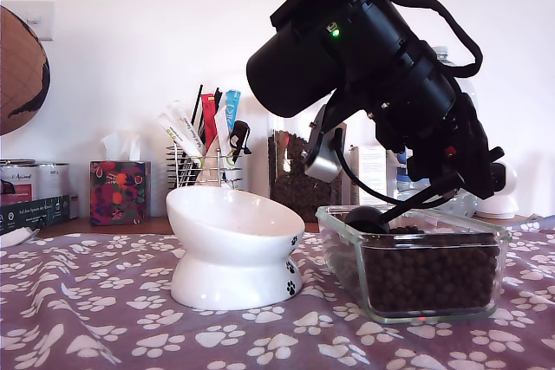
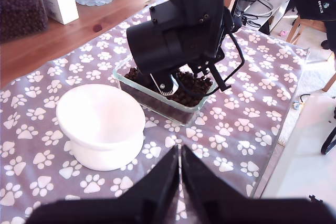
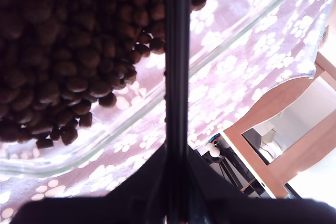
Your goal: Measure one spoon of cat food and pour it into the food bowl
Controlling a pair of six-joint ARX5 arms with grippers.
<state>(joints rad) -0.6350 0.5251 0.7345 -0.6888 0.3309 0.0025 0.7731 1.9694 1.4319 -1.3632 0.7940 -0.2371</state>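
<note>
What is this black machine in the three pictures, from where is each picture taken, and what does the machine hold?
It is a robot with two arms ending in grippers. One picture comes from a camera beside the table; the other two ride on the grippers. On the paw-print cloth stand a white food bowl and a glass dish of cat food. My second gripper is shut on the handle of the black spoon, whose cup sits in the dish. My first gripper looks shut and holds nothing, above the cloth near the bowl.
</note>
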